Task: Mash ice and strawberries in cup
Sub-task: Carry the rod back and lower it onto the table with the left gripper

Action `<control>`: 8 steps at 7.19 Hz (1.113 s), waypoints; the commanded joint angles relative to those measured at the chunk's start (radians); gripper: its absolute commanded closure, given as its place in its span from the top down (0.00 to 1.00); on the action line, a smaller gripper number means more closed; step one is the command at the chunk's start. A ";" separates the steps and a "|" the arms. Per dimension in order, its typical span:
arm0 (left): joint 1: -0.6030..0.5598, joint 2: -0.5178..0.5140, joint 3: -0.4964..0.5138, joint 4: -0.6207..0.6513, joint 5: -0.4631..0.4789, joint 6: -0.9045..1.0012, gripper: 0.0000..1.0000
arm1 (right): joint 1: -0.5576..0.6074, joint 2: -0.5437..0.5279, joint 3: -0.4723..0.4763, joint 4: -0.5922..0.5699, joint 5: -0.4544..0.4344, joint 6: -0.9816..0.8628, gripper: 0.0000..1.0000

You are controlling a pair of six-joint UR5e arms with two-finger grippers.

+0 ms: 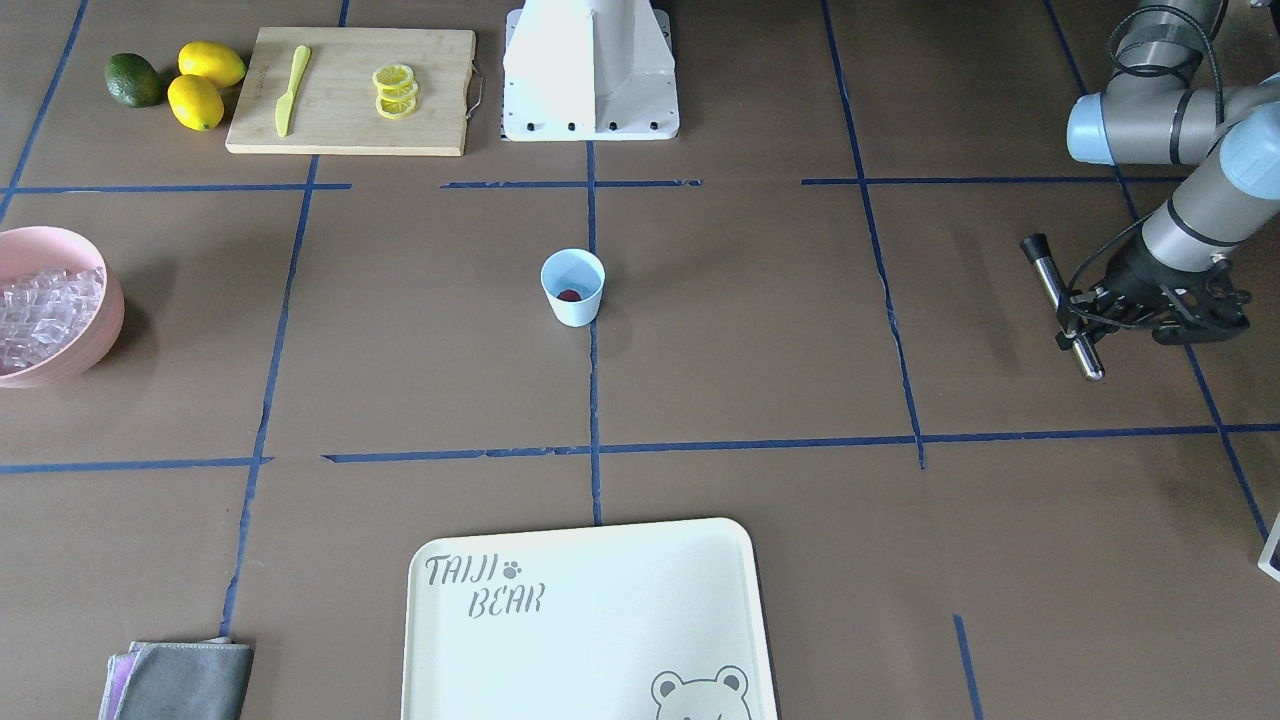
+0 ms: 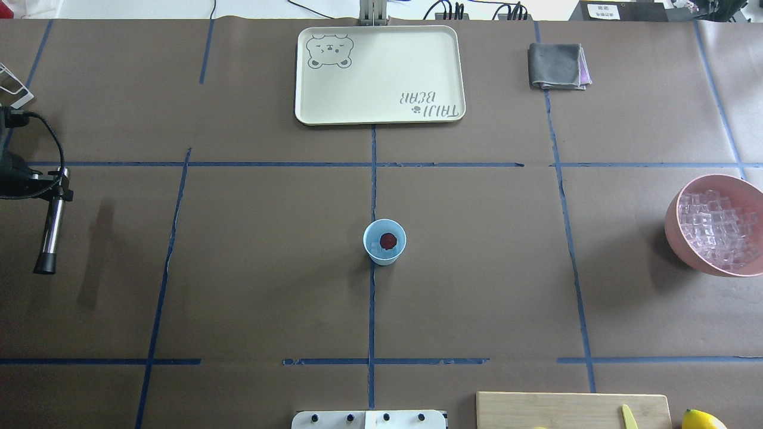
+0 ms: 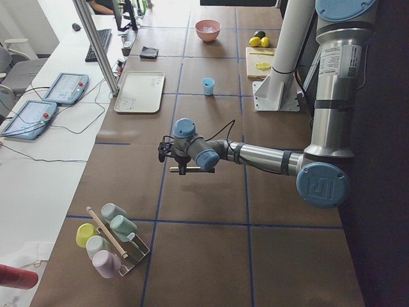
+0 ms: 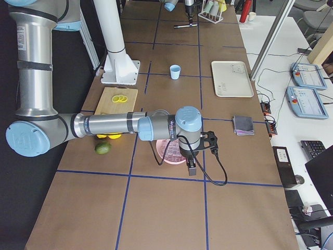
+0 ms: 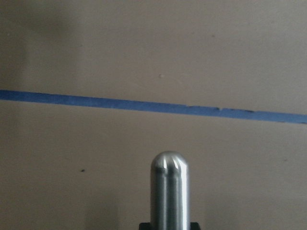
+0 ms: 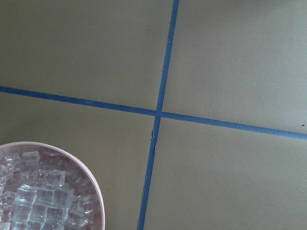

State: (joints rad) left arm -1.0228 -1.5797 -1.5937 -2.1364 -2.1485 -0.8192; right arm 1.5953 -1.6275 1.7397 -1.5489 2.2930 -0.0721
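Observation:
The pale blue cup (image 1: 575, 310) stands upright at the table's middle, also in the overhead view (image 2: 371, 250). One red strawberry (image 2: 388, 240) lies inside it (image 1: 569, 294), with a little ice beside it. A heap of ice cubes (image 2: 718, 229) fills the pink bowl (image 2: 676, 235), also in the right wrist view (image 6: 38, 199). My left gripper (image 1: 1080, 318) is shut on a metal muddler (image 2: 50, 226), held level above the table far from the cup; its rounded tip shows in the left wrist view (image 5: 169, 187). My right gripper (image 4: 192, 165) hovers by the bowl; I cannot tell if it is open.
A cream tray (image 2: 381, 113) lies beyond the cup. A cutting board (image 1: 340, 130) holds lemon slices (image 1: 395, 92) and a yellow knife (image 1: 290, 90); lemons (image 1: 195, 100) and an avocado (image 1: 133, 80) lie beside it. A grey cloth (image 2: 557, 65) and the robot base (image 1: 590, 70) also stand here.

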 commanded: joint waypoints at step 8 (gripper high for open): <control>-0.086 0.038 0.089 0.032 0.016 0.229 0.10 | 0.000 0.000 0.007 0.004 0.000 0.000 0.99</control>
State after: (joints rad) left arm -1.1083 -1.5432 -1.5085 -2.1051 -2.1327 -0.5908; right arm 1.5954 -1.6285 1.7464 -1.5448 2.2927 -0.0721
